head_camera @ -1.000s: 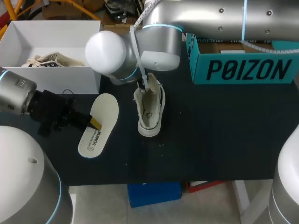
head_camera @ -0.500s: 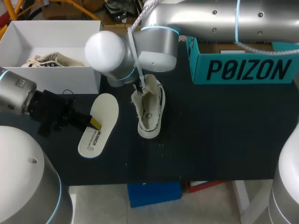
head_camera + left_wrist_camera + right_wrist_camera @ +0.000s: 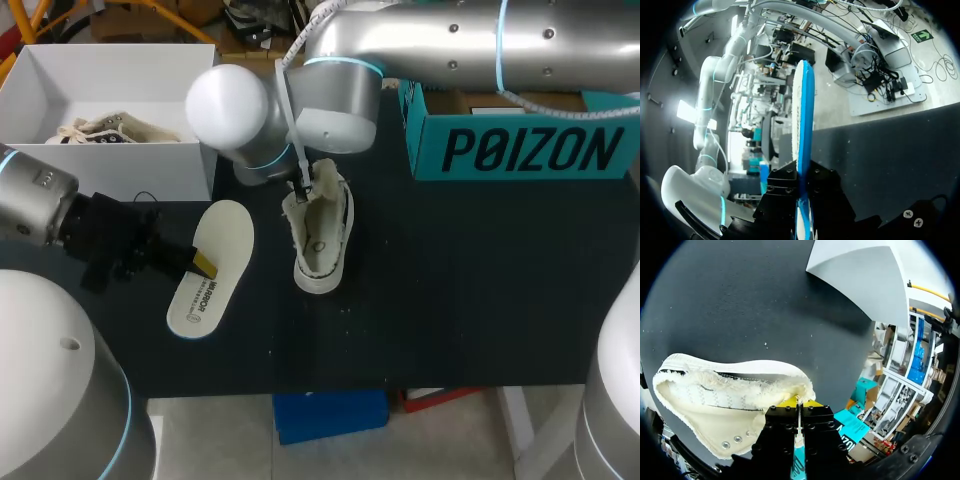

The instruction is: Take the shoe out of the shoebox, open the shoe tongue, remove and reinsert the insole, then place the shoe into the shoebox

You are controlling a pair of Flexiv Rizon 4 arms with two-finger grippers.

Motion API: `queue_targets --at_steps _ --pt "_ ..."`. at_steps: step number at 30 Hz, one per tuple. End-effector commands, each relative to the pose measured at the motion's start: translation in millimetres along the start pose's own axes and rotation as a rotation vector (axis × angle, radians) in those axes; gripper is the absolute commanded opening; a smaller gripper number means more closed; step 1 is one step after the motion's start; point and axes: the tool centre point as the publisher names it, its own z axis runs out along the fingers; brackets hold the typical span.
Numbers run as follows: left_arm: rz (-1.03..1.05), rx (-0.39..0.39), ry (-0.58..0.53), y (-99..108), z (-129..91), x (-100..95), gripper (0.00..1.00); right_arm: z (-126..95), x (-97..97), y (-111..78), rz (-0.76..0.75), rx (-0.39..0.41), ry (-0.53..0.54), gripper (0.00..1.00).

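A white insole (image 3: pixel 222 240) lies slanted over the black table, and my left gripper (image 3: pixel 203 263) is shut on its edge. In the left wrist view the insole (image 3: pixel 802 115) stands edge-on between the fingers of my left gripper (image 3: pixel 802 176), its underside blue. The cream high-top shoe (image 3: pixel 320 240) rests on the table beside it, heel toward the near edge. My right gripper (image 3: pixel 301 190) is at the shoe's far end. In the right wrist view my right gripper (image 3: pixel 800 403) pinches the fleecy rim of the shoe (image 3: pixel 725 400). The white shoebox (image 3: pixel 150 172) stands at the back left.
A second cream shoe (image 3: pixel 100 128) lies inside the shoebox. A teal box stands at the back right. My right arm spans the back of the table above the shoe. Bare black tabletop (image 3: pixel 480 290) stretches right of the shoe.
My right arm has shifted slightly left, drawing the shoe's far end with it. The left gripper and the insole have stayed put.
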Motion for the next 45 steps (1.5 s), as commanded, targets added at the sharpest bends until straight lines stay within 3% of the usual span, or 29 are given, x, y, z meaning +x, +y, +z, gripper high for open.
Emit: queue_targets --at_steps 1,7,8,9,31,45 --pt "0.0 0.001 0.005 -0.8 -0.3 -0.4 0.0 4.6 -0.6 0.4 0.006 0.004 0.002 0.0" --pt "0.0 0.001 0.005 -0.8 -0.3 -0.4 0.0 2.7 2.1 0.1 0.019 0.013 0.004 0.0" --pt "0.0 0.001 0.005 -0.8 -0.3 -0.4 0.0 1.7 3.3 -0.9 0.03 0.024 0.007 0.27" --pt "0.0 0.001 0.005 -0.8 -0.3 -0.4 0.0 0.6 4.4 -3.6 0.041 0.036 0.007 1.0" --pt "0.0 0.001 0.005 -0.8 -0.3 -0.4 0.0 -82.5 21.9 -42.0 0.302 -0.051 -0.004 1.0" --pt "0.0 0.001 0.005 -0.8 -0.3 -0.4 0.0 -138.6 46.1 -52.7 0.654 -0.409 0.017 1.0"
